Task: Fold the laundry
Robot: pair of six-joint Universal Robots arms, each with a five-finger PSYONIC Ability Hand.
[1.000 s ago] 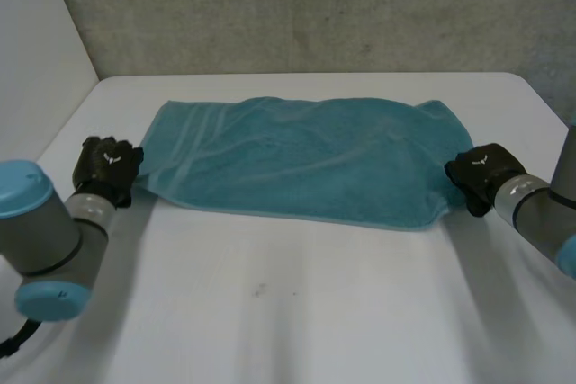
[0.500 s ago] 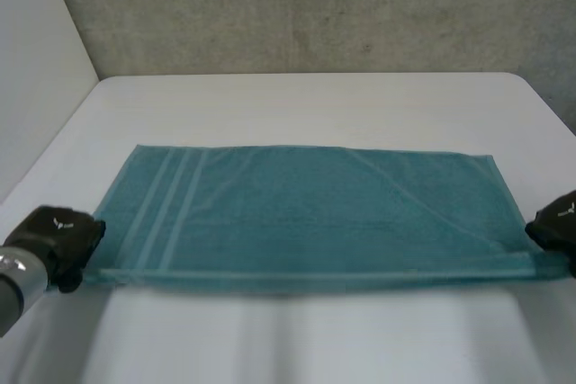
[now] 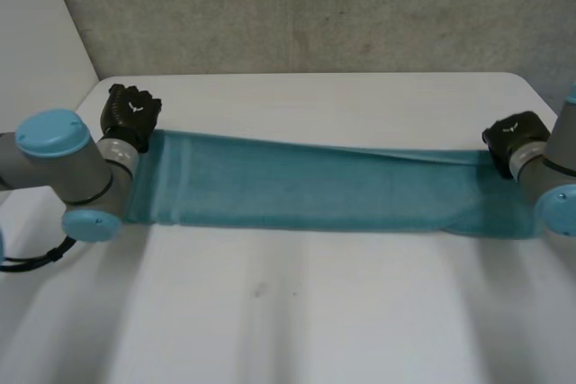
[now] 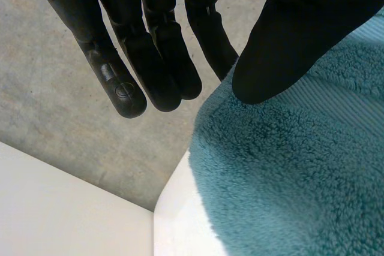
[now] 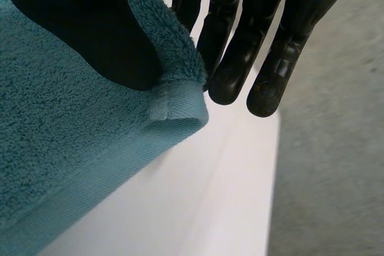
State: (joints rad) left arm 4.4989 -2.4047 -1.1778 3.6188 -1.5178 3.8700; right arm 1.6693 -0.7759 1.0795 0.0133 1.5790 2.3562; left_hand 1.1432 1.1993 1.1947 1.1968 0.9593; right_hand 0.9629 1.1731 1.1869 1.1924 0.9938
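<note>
A teal towel (image 3: 315, 191) lies across the white table (image 3: 297, 312) as a long narrow band, doubled over lengthwise. My left hand (image 3: 130, 112) is at its far left corner. In the left wrist view the thumb (image 4: 300, 28) presses on the towel's (image 4: 288, 172) corner against straight fingers (image 4: 150, 58) behind it. My right hand (image 3: 515, 132) is at the far right corner. There the thumb (image 5: 78, 22) pins the hemmed corner of the towel (image 5: 60, 148) against the fingers (image 5: 231, 58).
The table's far edge (image 3: 306, 75) runs a little behind both hands, with a grey floor (image 3: 315, 6) beyond it. A white wall (image 3: 36, 60) stands at the left. The table's edge (image 5: 264, 166) lies just past my right fingertips, with grey floor (image 5: 336, 178) beyond it.
Both hands lifted the towel's near edge, drew it taut towards me, then carried it over to the far side. The towel now lies folded in half lengthwise.
</note>
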